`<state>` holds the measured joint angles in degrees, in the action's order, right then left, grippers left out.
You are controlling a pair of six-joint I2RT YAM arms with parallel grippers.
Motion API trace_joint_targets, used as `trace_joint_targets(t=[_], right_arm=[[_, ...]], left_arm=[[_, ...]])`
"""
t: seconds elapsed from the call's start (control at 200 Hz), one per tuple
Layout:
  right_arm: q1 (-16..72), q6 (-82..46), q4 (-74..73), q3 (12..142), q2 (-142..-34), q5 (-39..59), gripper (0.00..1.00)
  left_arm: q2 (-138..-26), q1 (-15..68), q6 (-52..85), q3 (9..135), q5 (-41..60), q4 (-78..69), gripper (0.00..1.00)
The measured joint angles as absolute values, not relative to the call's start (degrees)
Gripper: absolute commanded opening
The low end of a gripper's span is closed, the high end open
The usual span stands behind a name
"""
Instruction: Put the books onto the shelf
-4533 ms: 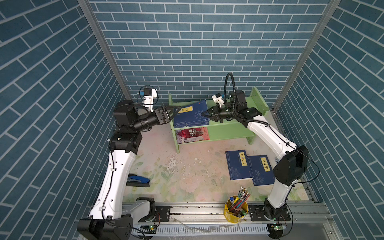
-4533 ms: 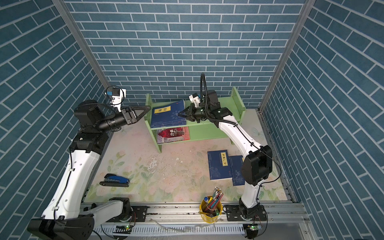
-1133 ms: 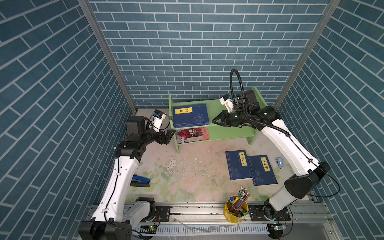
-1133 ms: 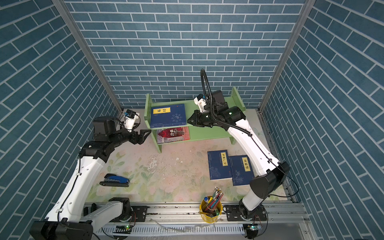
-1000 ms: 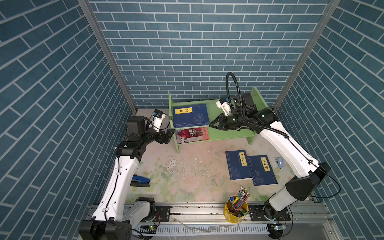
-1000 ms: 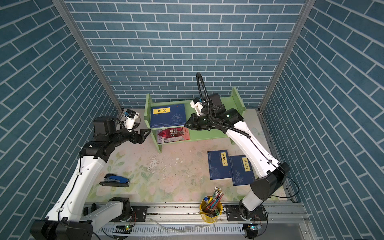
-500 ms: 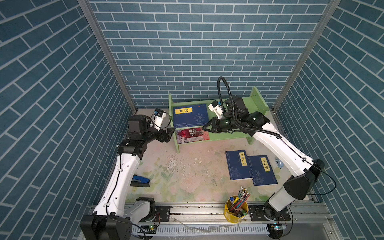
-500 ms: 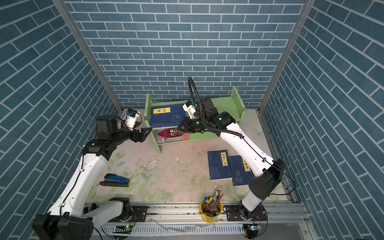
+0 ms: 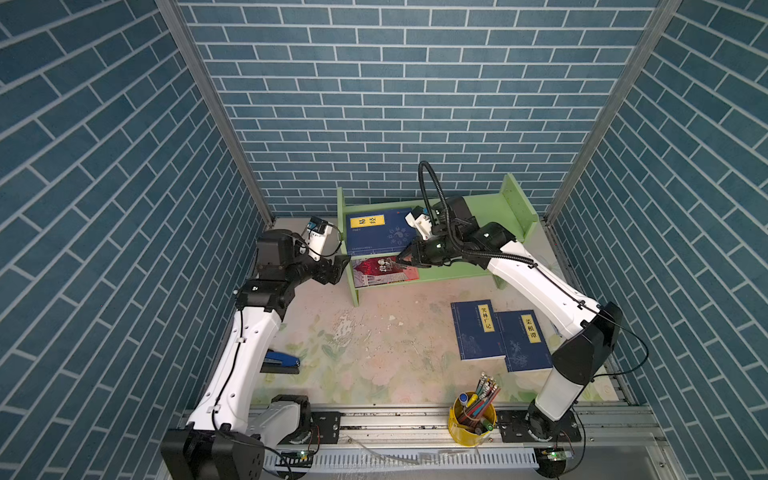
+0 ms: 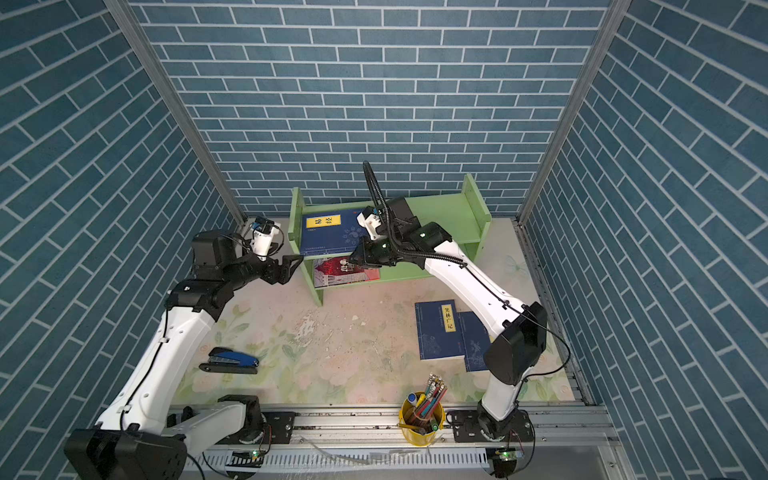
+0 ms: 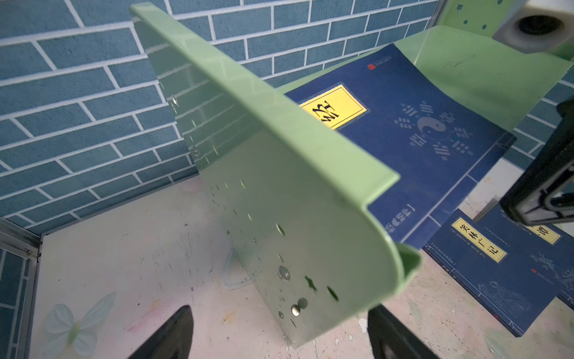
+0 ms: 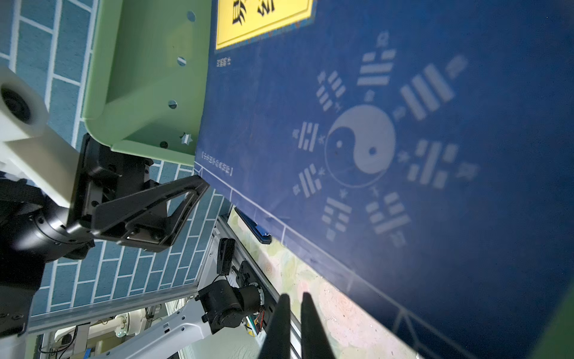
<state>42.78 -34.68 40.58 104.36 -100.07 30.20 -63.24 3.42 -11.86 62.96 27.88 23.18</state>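
**At the shelf front**

Right fingers (image 9: pixel 400 261) pinched together, holding nothing, tips over the red book (image 9: pixel 372 274) on the lower tier, just off the front right corner of the navy book (image 9: pixel 376 237) above. That navy book lies flat, cover up, long axis along the shelf (image 9: pixel 490 210), label end toward the left panel (image 11: pixel 279 202). Left fingers (image 9: pixel 340 264) spread wide at that panel's front edge; contact unclear. Right half of both tiers open. Two more navy books (image 9: pixel 476 330) flat on the worktop (image 9: pixel 374 345), side by side.
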Motion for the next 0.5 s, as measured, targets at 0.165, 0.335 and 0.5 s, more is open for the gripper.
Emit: trace_joint_targets(t=[0.165,0.335,0.5], right_arm=[[42.8,-34.7,41.2,106.4,-100.9,30.2,0.11],[42.9,-34.7,41.8,108.9,-102.5,30.2,0.11],[42.9,-34.6,42.7,110.1,-103.9,30.2,0.11]], left_arm=[[-63.2,3.4,-11.9,63.0,27.8,23.2,0.89],[-63.2,3.5,-11.8,63.0,27.6,23.1,0.86],[-63.2,3.6,-11.8,63.0,27.6,23.0,0.86]])
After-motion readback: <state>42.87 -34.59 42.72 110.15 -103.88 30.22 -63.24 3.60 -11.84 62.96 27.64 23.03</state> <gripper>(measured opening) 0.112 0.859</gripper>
